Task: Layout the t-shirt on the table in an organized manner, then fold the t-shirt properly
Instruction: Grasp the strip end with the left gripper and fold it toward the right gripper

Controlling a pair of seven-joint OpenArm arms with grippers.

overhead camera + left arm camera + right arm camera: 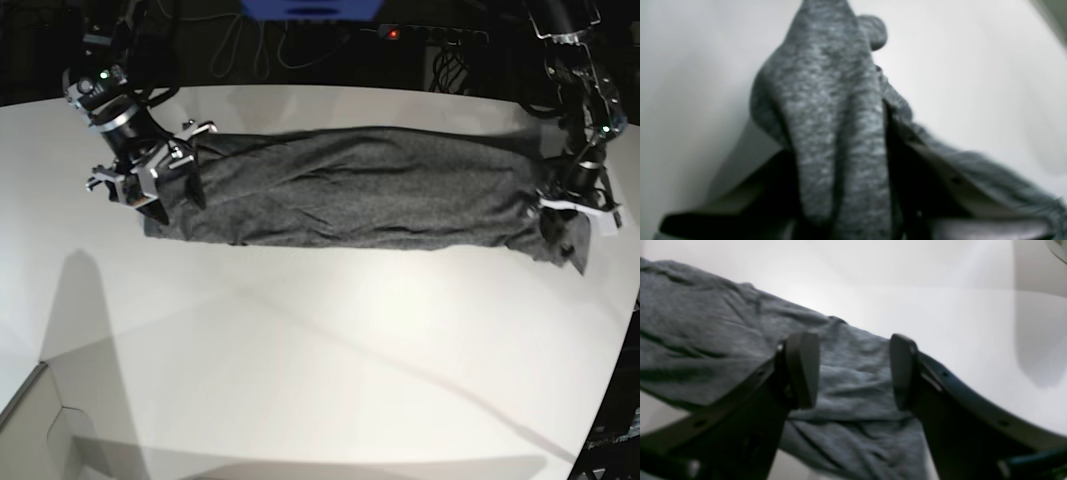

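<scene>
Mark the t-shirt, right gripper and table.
t-shirt (pixel 370 190): base view, middle of the cloth.
right gripper (pixel 853 371): right wrist view, gap between open fingertips.
table (pixel 330 340): base view, bare white top.

Item: the t-shirt (pixel 723 340), dark heathered grey and wrinkled, is being displayed lying across the table (pixel 923 306), plain white. The right gripper (pixel 853 371) is being held above its creased edge, black jaws standing apart with cloth visible between them.
</scene>
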